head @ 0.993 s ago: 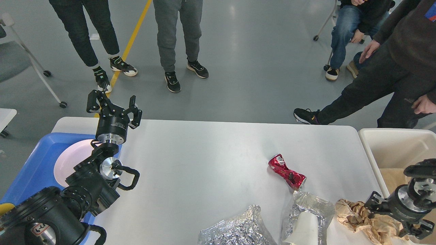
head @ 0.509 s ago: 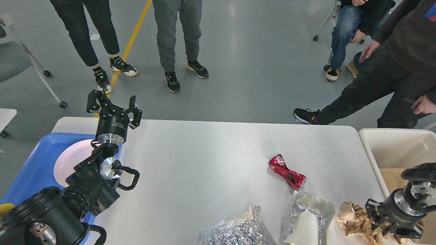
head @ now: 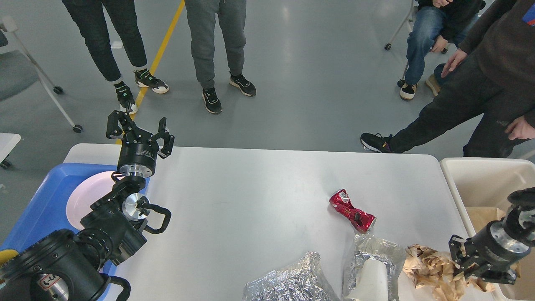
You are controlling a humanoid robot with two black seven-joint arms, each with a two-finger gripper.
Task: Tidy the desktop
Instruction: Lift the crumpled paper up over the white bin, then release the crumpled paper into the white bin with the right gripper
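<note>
The white desktop (head: 250,200) carries a crushed red can (head: 352,211), two crumpled foil wrappers (head: 288,282) (head: 372,261) and a wad of crumpled brown paper (head: 426,267) at the front right. One foil wrapper holds a white cup (head: 370,280). My right gripper (head: 459,261) is dug into the right side of the brown paper, its fingers closed on it with paper bulging around them. My left gripper (head: 140,127) stands open and empty, pointing up above the table's far left edge.
A blue tray (head: 42,200) with a pink plate (head: 90,194) sits at the left. A cream bin (head: 485,179) holding brown paper stands at the right edge. Several people stand or sit beyond the table's far side.
My right gripper rose slightly in the brown paper, which has spread out to the left. The left arm has not moved.
</note>
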